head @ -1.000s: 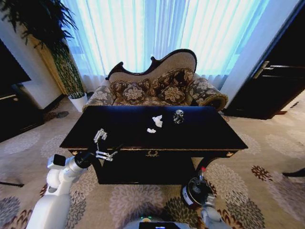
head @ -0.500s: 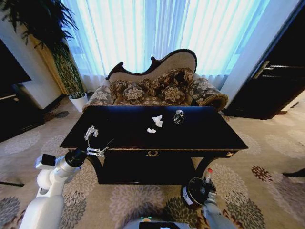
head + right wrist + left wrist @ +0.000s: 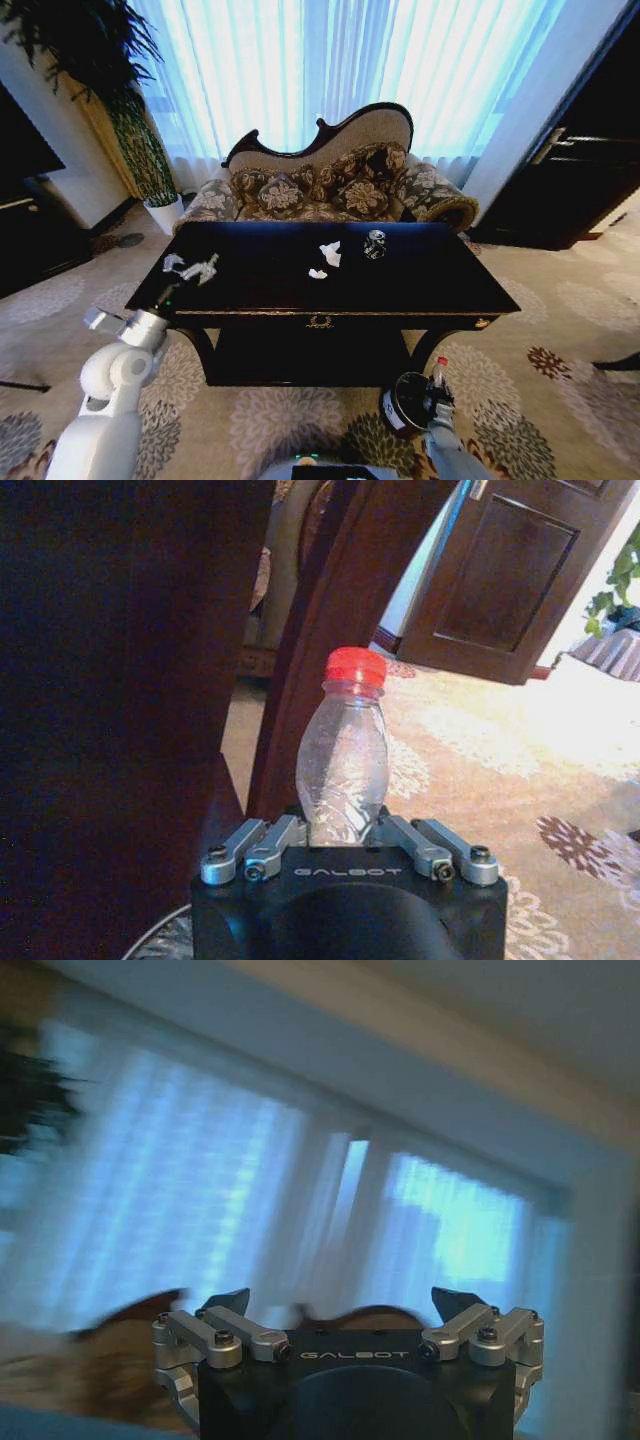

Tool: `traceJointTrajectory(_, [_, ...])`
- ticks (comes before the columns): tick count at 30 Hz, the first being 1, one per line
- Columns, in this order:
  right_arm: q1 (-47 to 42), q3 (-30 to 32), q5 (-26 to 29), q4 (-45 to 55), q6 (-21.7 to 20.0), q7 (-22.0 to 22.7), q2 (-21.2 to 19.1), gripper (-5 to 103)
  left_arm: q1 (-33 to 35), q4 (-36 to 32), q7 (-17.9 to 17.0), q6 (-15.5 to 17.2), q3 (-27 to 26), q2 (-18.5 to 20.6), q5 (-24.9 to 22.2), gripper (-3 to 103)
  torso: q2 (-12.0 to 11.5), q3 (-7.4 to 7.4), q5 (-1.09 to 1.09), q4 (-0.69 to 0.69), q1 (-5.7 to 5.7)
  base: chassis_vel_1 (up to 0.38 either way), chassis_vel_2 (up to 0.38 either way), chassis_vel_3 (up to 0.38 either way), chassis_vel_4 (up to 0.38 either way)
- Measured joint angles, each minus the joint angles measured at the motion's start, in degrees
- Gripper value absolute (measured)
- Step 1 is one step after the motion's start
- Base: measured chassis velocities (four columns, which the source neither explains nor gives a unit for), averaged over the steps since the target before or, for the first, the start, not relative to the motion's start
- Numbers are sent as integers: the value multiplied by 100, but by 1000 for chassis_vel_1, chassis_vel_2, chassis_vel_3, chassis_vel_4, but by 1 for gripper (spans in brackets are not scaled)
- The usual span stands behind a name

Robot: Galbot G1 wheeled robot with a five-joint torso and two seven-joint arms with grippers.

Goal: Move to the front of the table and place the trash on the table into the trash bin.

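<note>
The dark glossy table (image 3: pixel 420 285) stands straight ahead. On its top lie two white paper wads of trash (image 3: pixel 330 253) (image 3: pixel 317 273) and a small dark silvery round item (image 3: pixel 375 244). My left gripper (image 3: pixel 190 266) is open and empty over the table's left end, far from the trash; in the left wrist view its fingers (image 3: pixel 226 1301) are spread wide. My right gripper (image 3: pixel 437 388) is low by the table's front right leg, shut on a clear plastic bottle (image 3: pixel 343 765) with a red cap (image 3: pixel 440 362). It hangs just beside the dark trash bin (image 3: pixel 402 403) on the carpet.
A patterned sofa (image 3: pixel 320 190) stands behind the table before bright curtains. A plant in a white pot (image 3: pixel 163 212) is at the back left, and a dark door (image 3: pixel 580 170) at the right. Patterned carpet (image 3: pixel 560 330) surrounds the table.
My left arm has swung to the left, and its gripper has gone from the table's front edge to over the left end. The right gripper with the bottle shifted slightly right near the bin.
</note>
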Motion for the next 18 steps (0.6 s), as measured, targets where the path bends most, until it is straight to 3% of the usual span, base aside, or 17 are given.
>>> traceJointTrajectory(2, [0,-2,-33,-1,0,-12,10,23,-76,-80,-773,228,-26,3,51,100,0,0,0,-1,0,0,0,0,0])
traceJointTrajectory(3, [0,-2,-33,-1,0,-12,10,23,-76,-80,-773,228,-26,3,51,100,0,0,0,-1,0,0,0,0,0])
traceJointTrajectory(5, [0,-7,-47,-2,0,-27,28,23,-122,-34,-1329,413,-100,8,48,100,0,0,0,-1,0,0,0,0,0])
traceJointTrajectory(6, [3,-9,-49,-2,0,-33,37,23,-120,5,-1410,434,-132,12,43,100,0,0,0,-1,0,0,0,0,0])
traceJointTrajectory(18, [-27,-22,-92,62,-59,-87,86,20,-53,-17,-1299,350,-215,34,-23,100,0,0,0,-1,0,0,0,0,0])
